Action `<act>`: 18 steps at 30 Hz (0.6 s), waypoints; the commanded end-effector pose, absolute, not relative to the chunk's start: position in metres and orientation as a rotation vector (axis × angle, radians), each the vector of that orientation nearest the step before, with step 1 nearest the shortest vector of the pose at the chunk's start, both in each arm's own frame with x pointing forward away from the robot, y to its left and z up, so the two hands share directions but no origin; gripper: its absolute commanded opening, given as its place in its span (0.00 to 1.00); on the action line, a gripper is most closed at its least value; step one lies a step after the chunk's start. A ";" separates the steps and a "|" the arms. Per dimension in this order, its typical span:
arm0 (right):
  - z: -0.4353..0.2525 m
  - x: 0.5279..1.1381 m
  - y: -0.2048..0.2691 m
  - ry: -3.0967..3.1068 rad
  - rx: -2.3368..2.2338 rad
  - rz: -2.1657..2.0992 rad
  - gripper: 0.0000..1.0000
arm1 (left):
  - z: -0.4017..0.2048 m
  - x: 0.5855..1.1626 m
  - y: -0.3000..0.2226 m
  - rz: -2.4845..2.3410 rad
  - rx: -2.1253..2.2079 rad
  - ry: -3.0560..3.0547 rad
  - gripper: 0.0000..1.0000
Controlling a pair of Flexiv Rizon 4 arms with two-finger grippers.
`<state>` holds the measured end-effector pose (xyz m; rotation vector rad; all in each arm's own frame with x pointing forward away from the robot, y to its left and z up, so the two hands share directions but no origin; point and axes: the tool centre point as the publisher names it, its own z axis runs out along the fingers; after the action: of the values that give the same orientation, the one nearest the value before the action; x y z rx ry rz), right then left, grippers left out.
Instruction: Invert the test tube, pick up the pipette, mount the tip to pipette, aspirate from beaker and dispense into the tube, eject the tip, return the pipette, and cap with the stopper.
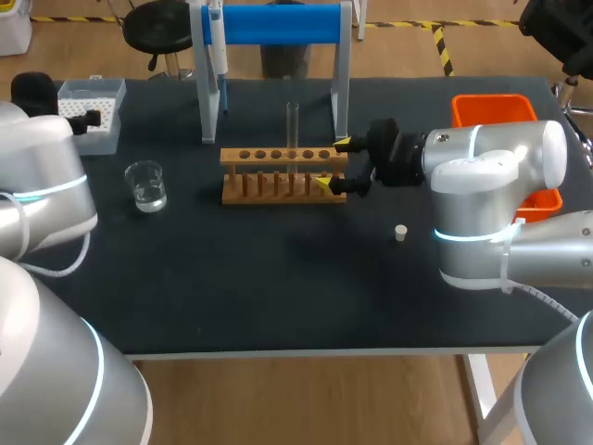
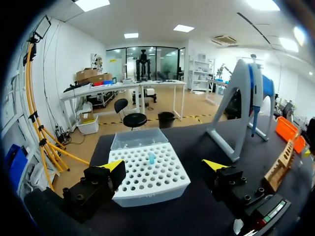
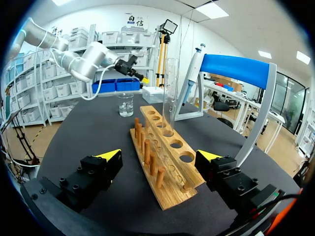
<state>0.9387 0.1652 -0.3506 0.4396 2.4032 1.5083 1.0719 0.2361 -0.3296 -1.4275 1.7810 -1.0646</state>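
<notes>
A clear test tube (image 1: 292, 125) stands upright in the wooden rack (image 1: 283, 174) at mid table. My right gripper (image 1: 333, 164) is open at the rack's right end, one yellow tip on each side of it. In the right wrist view the rack (image 3: 165, 157) runs away between the fingers of that gripper (image 3: 160, 155), with the tube (image 3: 171, 93) farther along. My left gripper (image 2: 164, 166) is open over the white tip box (image 2: 150, 172), which holds one blue tip (image 2: 151, 158). The pipette (image 1: 217, 46) hangs on the blue stand (image 1: 278, 28). The glass beaker (image 1: 146, 185) holds clear liquid. The small white stopper (image 1: 400, 233) lies loose.
An orange bin (image 1: 496, 109) sits at the back right, behind my right arm. The tip box (image 1: 93, 111) is at the back left corner, and the stand's legs are just behind the rack. Bare dark tabletop (image 1: 278, 278) stretches in front of the rack.
</notes>
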 end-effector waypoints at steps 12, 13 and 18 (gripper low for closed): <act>-0.351 0.937 0.166 2.397 0.441 1.507 1.00 | -0.341 1.091 0.241 -1.070 -1.408 1.797 1.00; -0.351 0.937 0.166 2.397 0.441 1.507 1.00 | -0.342 1.091 0.242 -1.071 -1.407 1.795 1.00; -0.351 0.937 0.166 2.397 0.441 1.507 1.00 | -0.344 1.095 0.243 -1.077 -1.401 1.792 1.00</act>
<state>0.9387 0.1652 -0.3507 0.4395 2.4031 1.5083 1.0916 0.2421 -0.3398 -1.4070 1.7971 -1.0700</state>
